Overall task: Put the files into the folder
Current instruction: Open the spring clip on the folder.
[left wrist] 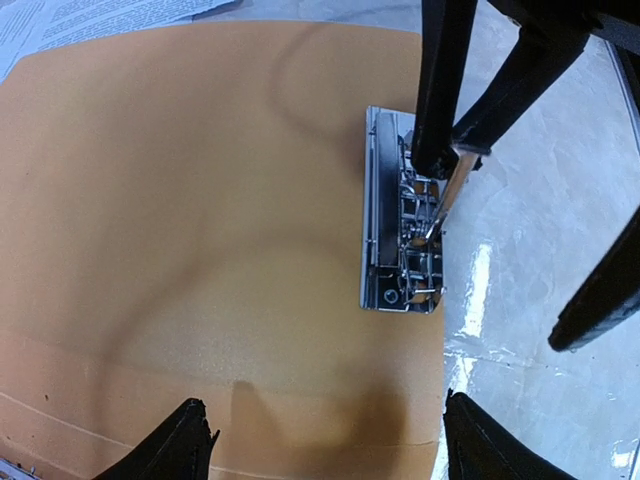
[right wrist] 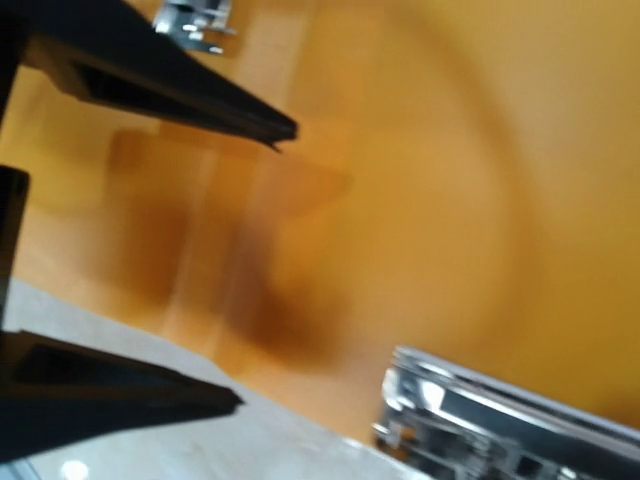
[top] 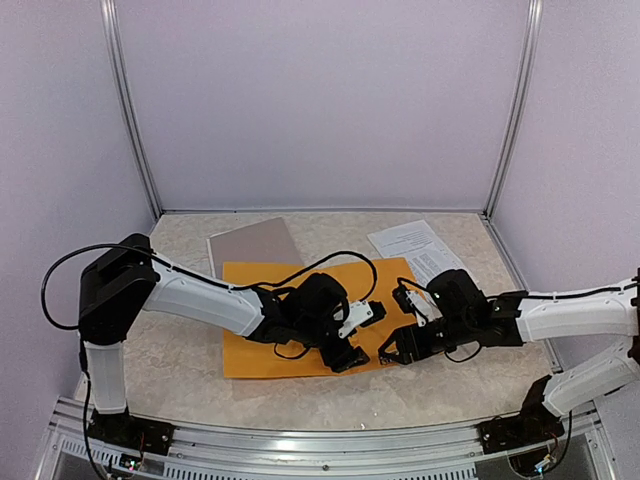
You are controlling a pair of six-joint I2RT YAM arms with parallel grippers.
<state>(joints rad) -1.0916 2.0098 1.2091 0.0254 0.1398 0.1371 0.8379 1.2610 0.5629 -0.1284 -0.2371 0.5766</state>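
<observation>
1. the table [top: 190,350] has a pale, marbled top and carries everything here.
2. the folder [top: 245,355] is orange and lies open and flat in the middle of the table.
3. a grey board [top: 250,245] lies just behind the folder's far left edge.
4. the papers [top: 412,243], white with small black print, lie on the table at the folder's far right corner, not in the folder.
5. the left pincer [left wrist: 330,430] hangs over the folder's right part, its jaws wide apart with nothing between them.
6. the right pincer [right wrist: 260,265] is at the folder's front edge, jaws wide and holding nothing. one finger [left wrist: 440,90] comes down on the clip's lever while the other stands over bare table.
7. the metal clip [left wrist: 400,240] sits near the folder's front edge.
</observation>
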